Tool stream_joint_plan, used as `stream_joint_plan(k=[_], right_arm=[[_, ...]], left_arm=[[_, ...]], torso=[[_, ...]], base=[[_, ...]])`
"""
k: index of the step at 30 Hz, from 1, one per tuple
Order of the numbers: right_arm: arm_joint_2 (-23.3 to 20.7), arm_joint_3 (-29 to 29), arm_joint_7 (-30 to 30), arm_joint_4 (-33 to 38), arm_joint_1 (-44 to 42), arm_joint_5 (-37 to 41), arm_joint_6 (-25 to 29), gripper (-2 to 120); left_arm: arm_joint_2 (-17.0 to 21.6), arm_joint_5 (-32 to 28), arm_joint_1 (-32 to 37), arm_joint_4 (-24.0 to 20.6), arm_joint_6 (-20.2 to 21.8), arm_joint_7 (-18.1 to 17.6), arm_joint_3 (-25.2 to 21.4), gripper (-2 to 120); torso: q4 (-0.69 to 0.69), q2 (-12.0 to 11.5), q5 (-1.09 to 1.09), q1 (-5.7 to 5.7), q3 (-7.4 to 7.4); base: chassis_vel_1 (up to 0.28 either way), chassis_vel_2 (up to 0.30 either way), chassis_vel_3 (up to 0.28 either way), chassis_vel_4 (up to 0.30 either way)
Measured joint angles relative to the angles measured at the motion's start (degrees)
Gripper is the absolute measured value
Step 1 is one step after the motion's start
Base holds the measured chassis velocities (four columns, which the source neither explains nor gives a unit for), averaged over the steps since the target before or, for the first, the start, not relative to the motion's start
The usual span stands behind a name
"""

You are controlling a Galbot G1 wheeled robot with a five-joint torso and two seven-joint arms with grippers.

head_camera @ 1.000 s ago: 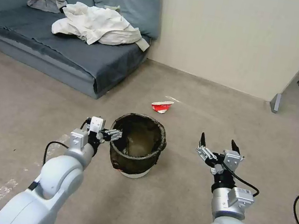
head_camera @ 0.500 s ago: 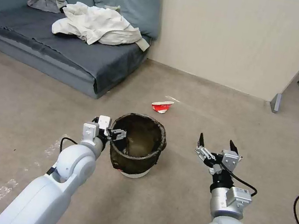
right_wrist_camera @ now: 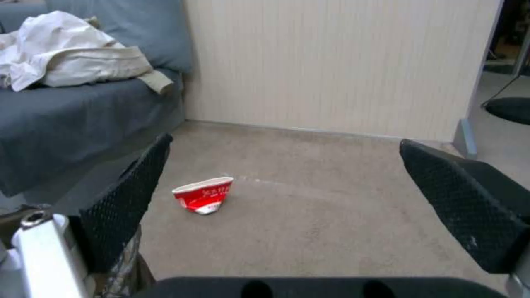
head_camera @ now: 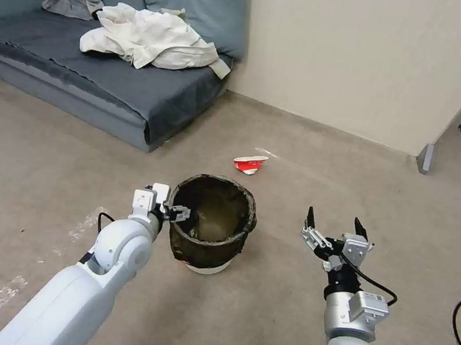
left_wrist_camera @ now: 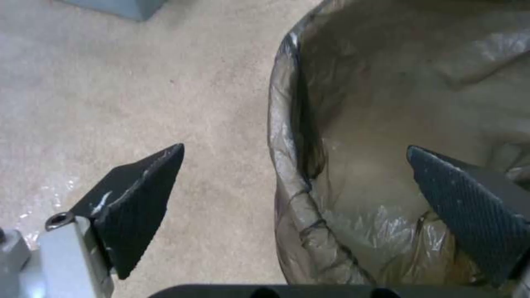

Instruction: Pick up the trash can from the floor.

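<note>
The small round white plastic trash can (head_camera: 211, 225) wears a crinkled, glossy dark film bag; the beige floor (head_camera: 276, 321) looks matt and finely grained; the left hand (left_wrist_camera: 292, 186) has textured black pads.

Glossy white-grey arms, silver wrists, black cables — black textured fingers (left_wrist_camera: 138, 203)

We see a domestic living room. A low grey-blue sofa (head_camera: 84, 62) stands against the wall, with a matching cushion (head_camera: 203, 0) propped at its corner and crumpled pale clothing (head_camera: 147, 38) left on the seat. A plain cream wall (head_camera: 368, 54) meets the beige-grey floor (head_camera: 331, 171) at a skirting line. A small lined trash can (head_camera: 211, 222) stands on the floor, and a crushed red paper cup (head_camera: 249, 164) lies beyond it. At the right edge, an opening leads past a wall corner to another room.
</note>
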Motion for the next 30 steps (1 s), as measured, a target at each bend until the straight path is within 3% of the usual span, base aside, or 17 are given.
stream_joint_plan(k=[30], right_arm=[[0.1,-0.1,0.0,-1.0,0.1,-0.1,0.3,100]], left_arm=[[-3.3,-1.0,-5.7,10.7,-0.3,-0.9,3.8,100]], torso=[[0.00,0.0,0.02,0.00,-0.01]], base=[[0.000,0.000,0.000,0.000]])
